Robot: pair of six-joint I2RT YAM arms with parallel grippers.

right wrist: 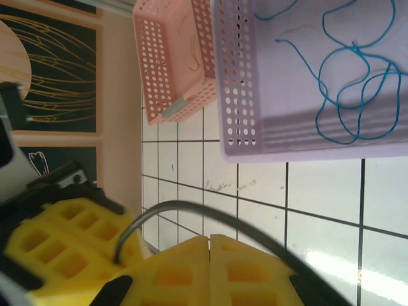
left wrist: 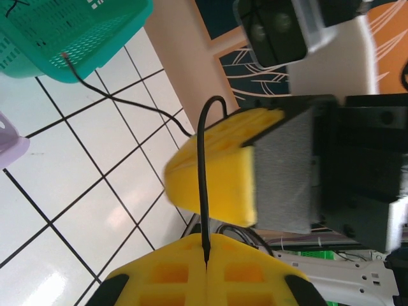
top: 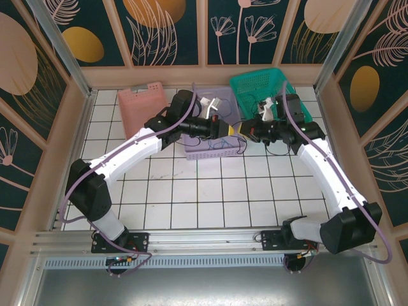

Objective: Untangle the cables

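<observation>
The left gripper [left wrist: 206,247], its ribbed yellow foam pads pressed flat together, is clenched on a thin, glossy black cable [left wrist: 203,166] just off the right front corner of the perforated lavender plastic basket [right wrist: 287,137]. From that seam the wire curls away in a hoop toward the teal mesh basket [left wrist: 64,32] on the lavender one's right. The right gripper [right wrist: 209,245] is clamped closed beside it, whether on the wire I cannot tell, while a blue cable [right wrist: 352,46] lies in loose squiggles inside the lavender basket.
</observation>
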